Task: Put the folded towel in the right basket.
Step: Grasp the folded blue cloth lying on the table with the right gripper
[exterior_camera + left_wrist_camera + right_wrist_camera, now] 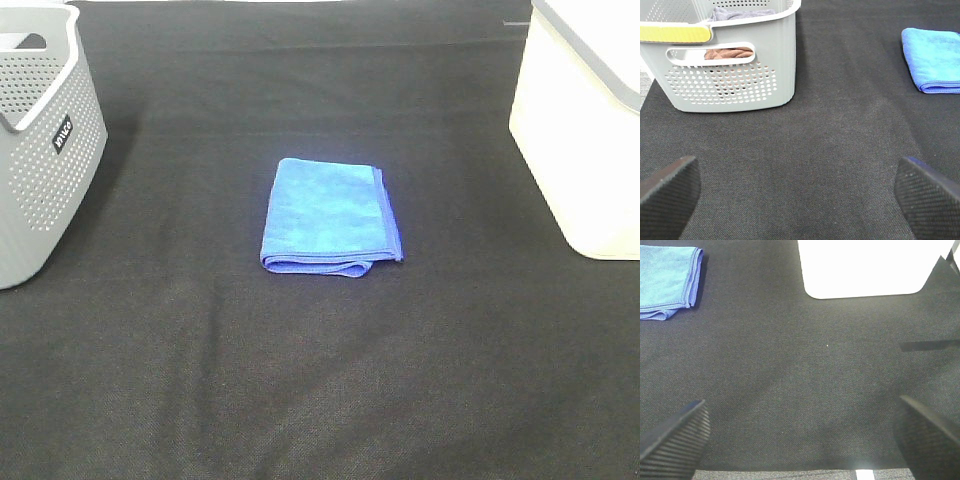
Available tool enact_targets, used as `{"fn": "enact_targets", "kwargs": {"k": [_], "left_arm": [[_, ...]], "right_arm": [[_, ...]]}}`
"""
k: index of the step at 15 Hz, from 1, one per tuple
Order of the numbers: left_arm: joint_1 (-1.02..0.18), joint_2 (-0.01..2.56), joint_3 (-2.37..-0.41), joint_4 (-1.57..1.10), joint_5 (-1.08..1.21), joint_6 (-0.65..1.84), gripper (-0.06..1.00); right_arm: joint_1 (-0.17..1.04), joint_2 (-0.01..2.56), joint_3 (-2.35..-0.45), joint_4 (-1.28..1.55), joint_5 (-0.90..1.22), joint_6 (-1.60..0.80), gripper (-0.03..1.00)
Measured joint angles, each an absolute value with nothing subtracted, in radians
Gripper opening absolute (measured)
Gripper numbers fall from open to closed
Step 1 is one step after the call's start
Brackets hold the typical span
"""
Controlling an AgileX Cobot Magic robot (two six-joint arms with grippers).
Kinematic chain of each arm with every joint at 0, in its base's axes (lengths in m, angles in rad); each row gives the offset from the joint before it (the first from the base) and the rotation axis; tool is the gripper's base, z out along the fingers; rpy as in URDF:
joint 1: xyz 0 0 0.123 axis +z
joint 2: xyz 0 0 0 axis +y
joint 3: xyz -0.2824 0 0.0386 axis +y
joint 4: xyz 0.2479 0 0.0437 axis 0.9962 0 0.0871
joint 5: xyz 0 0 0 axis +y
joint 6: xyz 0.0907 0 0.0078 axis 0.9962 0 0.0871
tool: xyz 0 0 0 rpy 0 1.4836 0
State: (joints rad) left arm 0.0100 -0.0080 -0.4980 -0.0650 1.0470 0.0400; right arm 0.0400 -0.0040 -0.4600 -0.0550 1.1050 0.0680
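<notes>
**Towel flat, basket well apart**

I am seeing the folded towel (pixel 328 215), blue with a darker hemmed edge, lying flat in the middle of the black cloth (pixel 320 390). The right basket (pixel 585 130), white with a grey rim, is standing upright well to its right.

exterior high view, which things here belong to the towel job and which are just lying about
For the job: blue folded towel; white basket on the right; right gripper, open.

Just lying about: grey perforated basket on the left; brown cloth inside it.
</notes>
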Motion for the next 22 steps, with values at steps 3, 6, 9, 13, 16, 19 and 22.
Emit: {"fn": "enact_targets", "kwargs": {"k": [3,6,9,13,16,19,22], "left_arm": [[0.01,-0.008,-0.498,-0.065,1.047,0.04,0.98],[0.01,-0.008,-0.498,-0.065,1.047,0.04,0.98],[0.01,-0.008,-0.498,-0.065,1.047,0.04,0.98],[0.01,-0.008,-0.498,-0.065,1.047,0.04,0.98],[0.01,-0.008,-0.498,-0.065,1.047,0.04,0.98],[0.01,-0.008,-0.498,-0.065,1.047,0.04,0.98],[0.01,-0.008,-0.498,-0.065,1.047,0.04,0.98]], "right_arm": [[0.04,-0.004,-0.46,-0.055,1.105,0.068,0.96],[0.04,-0.004,-0.46,-0.055,1.105,0.068,0.96],[0.04,-0.004,-0.46,-0.055,1.105,0.068,0.96],[0.04,-0.004,-0.46,-0.055,1.105,0.068,0.96],[0.04,0.001,-0.46,-0.055,1.105,0.061,0.96],[0.04,0.124,-0.487,-0.055,1.094,0.038,0.96],[0.04,0.705,-0.854,0.006,1.149,0.038,0.95]]}}
